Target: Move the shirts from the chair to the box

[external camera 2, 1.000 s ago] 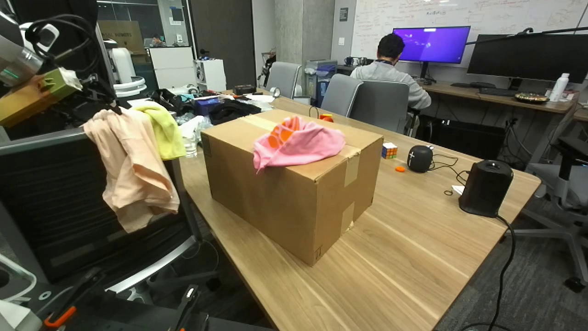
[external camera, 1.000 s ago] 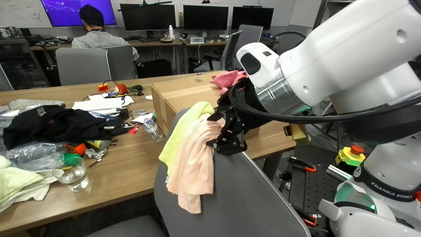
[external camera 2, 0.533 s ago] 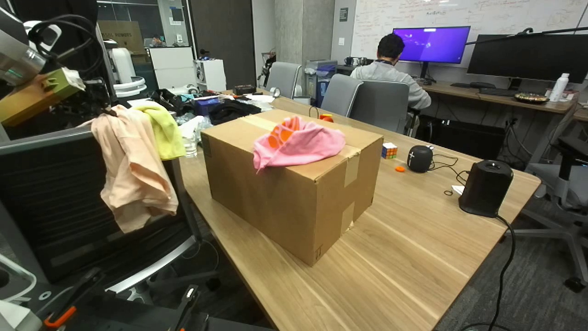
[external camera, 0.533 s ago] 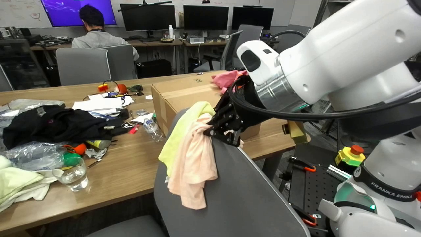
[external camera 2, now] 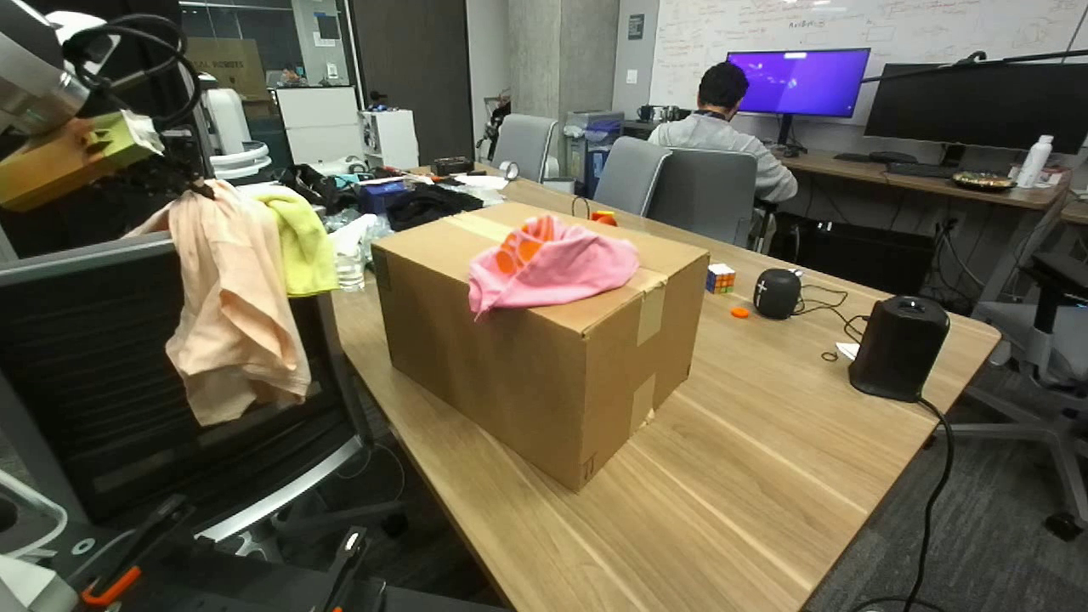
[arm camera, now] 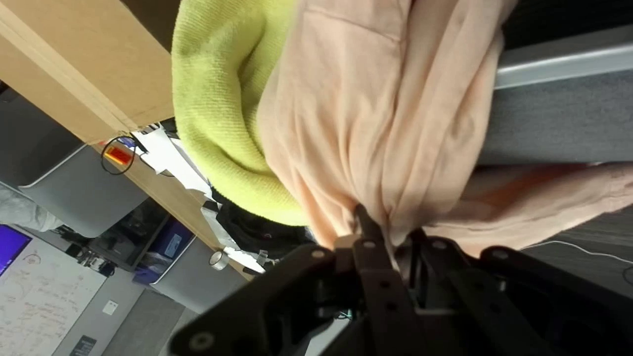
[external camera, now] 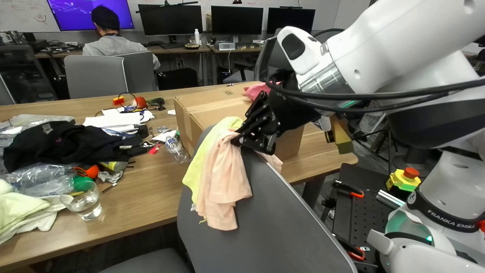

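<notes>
A peach shirt hangs over the chair back, bunched at its top. My gripper is shut on that bunched cloth, just above the chair's upper edge. Beside it a yellow shirt drapes over the chair corner, outside the jaws. The cardboard box is closed and stands on the table behind the chair. On its top lies a pink shirt with an orange print, partly hidden by the arm in an exterior view.
The wooden table carries a water glass, a plastic bottle and a black garment. A cube puzzle and two black speakers, one of them tall, stand past the box. A person sits at a far desk.
The jaws have come together on the peach shirt. The arm has then risen slightly, pulling the bunched cloth up, and the shirt's lower hem hangs higher in an exterior view.
</notes>
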